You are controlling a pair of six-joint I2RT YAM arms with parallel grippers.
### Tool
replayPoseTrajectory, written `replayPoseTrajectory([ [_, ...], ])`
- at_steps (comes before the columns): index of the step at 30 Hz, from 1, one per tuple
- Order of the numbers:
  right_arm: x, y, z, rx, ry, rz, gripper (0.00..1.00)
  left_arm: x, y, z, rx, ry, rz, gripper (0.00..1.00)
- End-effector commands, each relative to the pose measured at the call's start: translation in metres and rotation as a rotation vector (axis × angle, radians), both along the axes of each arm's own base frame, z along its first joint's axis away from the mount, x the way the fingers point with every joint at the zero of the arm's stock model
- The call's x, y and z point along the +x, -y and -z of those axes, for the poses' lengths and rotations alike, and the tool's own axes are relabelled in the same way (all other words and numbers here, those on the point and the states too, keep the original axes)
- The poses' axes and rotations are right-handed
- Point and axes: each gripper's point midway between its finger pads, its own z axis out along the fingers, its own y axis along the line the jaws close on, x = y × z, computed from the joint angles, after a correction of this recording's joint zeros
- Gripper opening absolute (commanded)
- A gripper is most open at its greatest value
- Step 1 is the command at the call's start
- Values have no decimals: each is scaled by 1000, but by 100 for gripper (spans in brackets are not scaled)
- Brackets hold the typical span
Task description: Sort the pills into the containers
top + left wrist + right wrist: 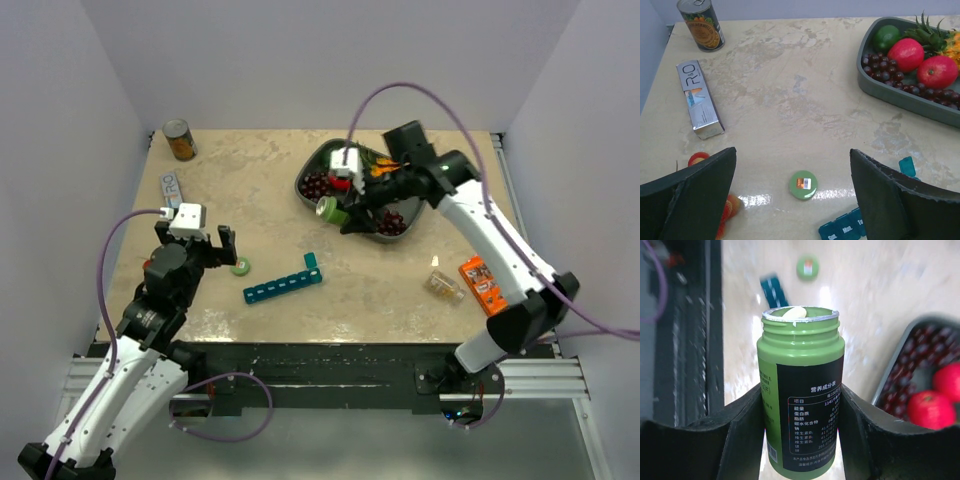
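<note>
Barely begun: bottle uncapped, no pill seen in the strip

Broadly, the beige marbled table lay bare between the two grippers, so the right one had open room to travel down and toward the left one. White walls boxed the table on three sides. The dark grey oval fruit tray sat just behind and under the right gripper, the nearest edge to mind.

The right gripper was clamped on an uncapped green plastic pill bottle, held tipped over the tray's near rim. The left gripper hovered well above the table with its fingers wide apart and nothing between them.

The long teal-blue plastic pill-organizer strip lay just to the right of the left gripper and well short of the right one, with one end lid raised. No pill showed in any compartment, though the views were too coarse to be sure.

The round green bottle cap lay just ahead of the left gripper's fingers. One pale oblong pill sat at the bottle's mouth. I judged all the sorting left to do.
</note>
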Motion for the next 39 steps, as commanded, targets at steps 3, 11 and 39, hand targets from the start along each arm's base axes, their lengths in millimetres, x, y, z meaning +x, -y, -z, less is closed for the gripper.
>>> replayPoseTrajectory([
  [3,-61,5,-161,603,112,-306,0,5,0,-5,0,39,-3,100],
  [11,-107,51,-214,619,372,-296,0,7,3,1,3,17,11,99],
  [39,92,57,-174,644,193,558,0,10,19,4,17,11,98,100],
])
